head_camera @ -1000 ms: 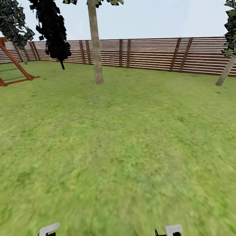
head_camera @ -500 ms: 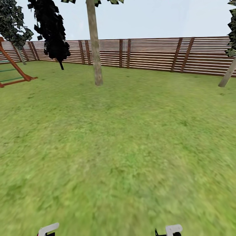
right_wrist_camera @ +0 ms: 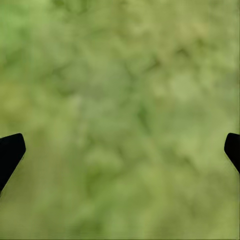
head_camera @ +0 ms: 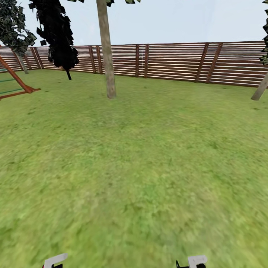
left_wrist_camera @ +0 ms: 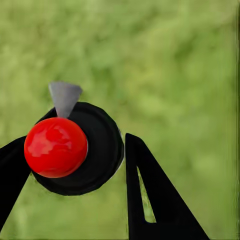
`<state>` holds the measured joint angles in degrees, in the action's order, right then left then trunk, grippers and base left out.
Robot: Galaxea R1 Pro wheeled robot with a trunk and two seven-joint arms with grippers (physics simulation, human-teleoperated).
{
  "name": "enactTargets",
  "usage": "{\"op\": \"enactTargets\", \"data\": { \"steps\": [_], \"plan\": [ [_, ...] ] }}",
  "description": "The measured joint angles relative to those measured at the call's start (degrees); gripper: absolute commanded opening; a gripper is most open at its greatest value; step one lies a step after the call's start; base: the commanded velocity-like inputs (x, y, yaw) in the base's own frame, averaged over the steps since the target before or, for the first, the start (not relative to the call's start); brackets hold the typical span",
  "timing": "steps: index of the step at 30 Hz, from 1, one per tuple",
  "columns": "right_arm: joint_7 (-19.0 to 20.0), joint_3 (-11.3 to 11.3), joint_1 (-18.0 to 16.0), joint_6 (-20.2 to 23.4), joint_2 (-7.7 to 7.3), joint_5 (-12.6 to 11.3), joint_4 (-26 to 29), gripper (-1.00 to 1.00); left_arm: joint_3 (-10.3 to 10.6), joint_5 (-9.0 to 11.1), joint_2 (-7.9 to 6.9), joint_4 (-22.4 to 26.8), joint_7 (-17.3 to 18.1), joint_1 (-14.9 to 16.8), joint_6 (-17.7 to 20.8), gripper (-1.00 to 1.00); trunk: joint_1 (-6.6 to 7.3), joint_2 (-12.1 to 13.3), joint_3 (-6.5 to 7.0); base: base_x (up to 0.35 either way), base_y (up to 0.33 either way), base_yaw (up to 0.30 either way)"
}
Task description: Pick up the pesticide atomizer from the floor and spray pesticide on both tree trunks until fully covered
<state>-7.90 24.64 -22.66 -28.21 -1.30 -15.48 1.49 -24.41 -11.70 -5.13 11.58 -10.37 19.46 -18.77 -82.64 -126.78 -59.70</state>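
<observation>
Between the two black fingers of my left gripper sits the pesticide atomizer, seen from above: a round black body topped by a glossy red ball, with a small grey wedge jutting from one side (the nozzle, I take it). One finger lies against the body on the red-ball side and the other stands just beside it on the far side, so I judge the gripper clamped on the bottle rather than merely around it. The atomizer hangs above the floor, off the grass. It looks like hard, smooth plastic, stiff and probably light unless well filled; that glossy skin could slip or twist, so the round black body is the place to hold, leaving the red top and the nozzle free.

My right gripper is spread wide, holding nothing, only its two dark fingertips at the edges of blurred lawn.

Farther out, in the head view, the lawn runs to a slatted wooden fence. One tree trunk stands well ahead, left of centre, and a second, leaning trunk at the far right edge. A dark conifer and a red climbing frame lie to the left. I judge both trunks too distant for spraying yet.
</observation>
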Motion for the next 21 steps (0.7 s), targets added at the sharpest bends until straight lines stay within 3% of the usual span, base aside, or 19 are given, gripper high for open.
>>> {"op": "enactTargets", "data": {
  "steps": [21],
  "plan": [
    [0.0, 0.0, 0.0, 0.0, 0.01, -0.03, 0.0, 1.0, 0.05, 0.0, 0.02, 0.0, -0.04, -0.01, 0.02, -1.0, 0.0, 0.0, 0.0, 0.34, 0.0, 0.0]
  ]
}}
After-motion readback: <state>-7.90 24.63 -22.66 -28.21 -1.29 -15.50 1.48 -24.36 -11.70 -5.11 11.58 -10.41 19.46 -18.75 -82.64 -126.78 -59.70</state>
